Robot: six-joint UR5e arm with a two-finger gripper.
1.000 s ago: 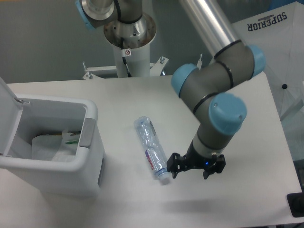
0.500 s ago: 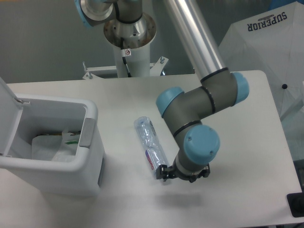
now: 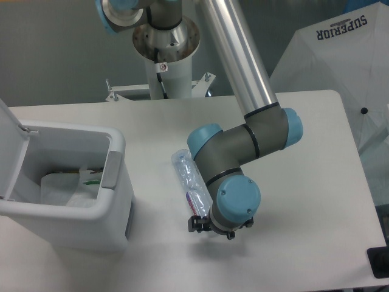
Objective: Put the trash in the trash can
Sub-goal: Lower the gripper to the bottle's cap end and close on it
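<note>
A crushed clear plastic bottle (image 3: 189,176) with a red-and-blue label lies on the white table, running from upper left to lower right. Its cap end is hidden under my wrist. My gripper (image 3: 209,227) hangs low over that cap end, mostly covered by the blue wrist joint, so the fingers barely show and their state cannot be read. The white trash can (image 3: 115,182) stands at the left with its lid (image 3: 9,146) swung up and a grey tab on the right rim. Inside it lies whitish plastic on the liner (image 3: 67,190).
The arm's base column (image 3: 165,45) rises at the back centre. A white fabric cover with "SUPERIOR" lettering (image 3: 343,55) stands beyond the table's right edge. A dark object (image 3: 378,261) sits at the lower right corner.
The arm has swung left across the table, bringing the gripper from right of the bottle's cap to directly over that end. The bottle has not moved.
</note>
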